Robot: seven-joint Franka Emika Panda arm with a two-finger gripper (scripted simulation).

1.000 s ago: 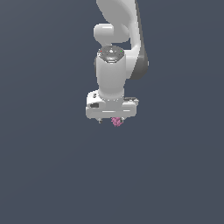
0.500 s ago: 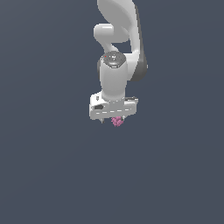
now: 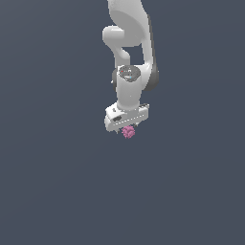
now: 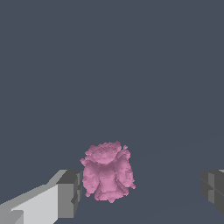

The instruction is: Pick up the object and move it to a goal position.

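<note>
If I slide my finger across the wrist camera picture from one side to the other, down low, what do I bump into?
Gray finger pad on its white finger → pink bumpy berry-like blob, right beside that pad → a wide gap of bare gray floor → the other gray finger pad.

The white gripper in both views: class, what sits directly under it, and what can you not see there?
Under the gripper sits the pink berry-like blob, between open fingers, beside one and apart from the other. Below is plain grey ground. The blob's underside is hidden.

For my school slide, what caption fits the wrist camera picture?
Open gripper straddling a bumpy pink blob, one finger beside it.
</note>
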